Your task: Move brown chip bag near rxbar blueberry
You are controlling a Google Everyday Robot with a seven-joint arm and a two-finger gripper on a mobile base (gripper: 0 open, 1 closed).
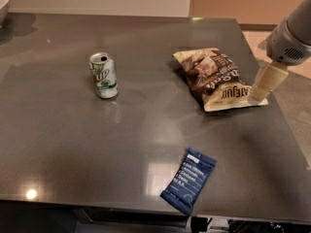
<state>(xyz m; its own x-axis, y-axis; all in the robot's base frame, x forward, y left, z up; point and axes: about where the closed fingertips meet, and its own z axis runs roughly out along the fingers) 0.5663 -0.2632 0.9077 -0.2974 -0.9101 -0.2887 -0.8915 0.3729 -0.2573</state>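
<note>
Dark grey, glossy desk (63,144), seen from above and in front. The brown chip bag (214,76) lies flat on the desk and serves here as the reference point. It is crinkled, dark brown in the middle, with cream-tan ends and brown lettering.

The pincer (256,98) is cream-coloured and hangs from a grey arm segment (291,40) that enters from the upper right. It sits at the bag's right-hand end, its tip at or touching the lettered tan edge nearest the desk's right rim. Whether the pincer is spread, pressed together or pinching the bag cannot be told from this view.

The rxbar blueberry (189,180) — a flat navy-blue wrapper with a white label and lines of pale text — lies well apart from the bag. It is toward the viewer and slightly left of the bag, tilted, and close to the desk's front edge.

A green-and-white soda can (103,75) stands upright well to the left of the bag, at about the same depth, its metal top showing. Far to the left of the bag and farther back, at the picture's corner, part of a bowl's rim (4,1) is visible. Bag, bar and can do not touch one another.
</note>
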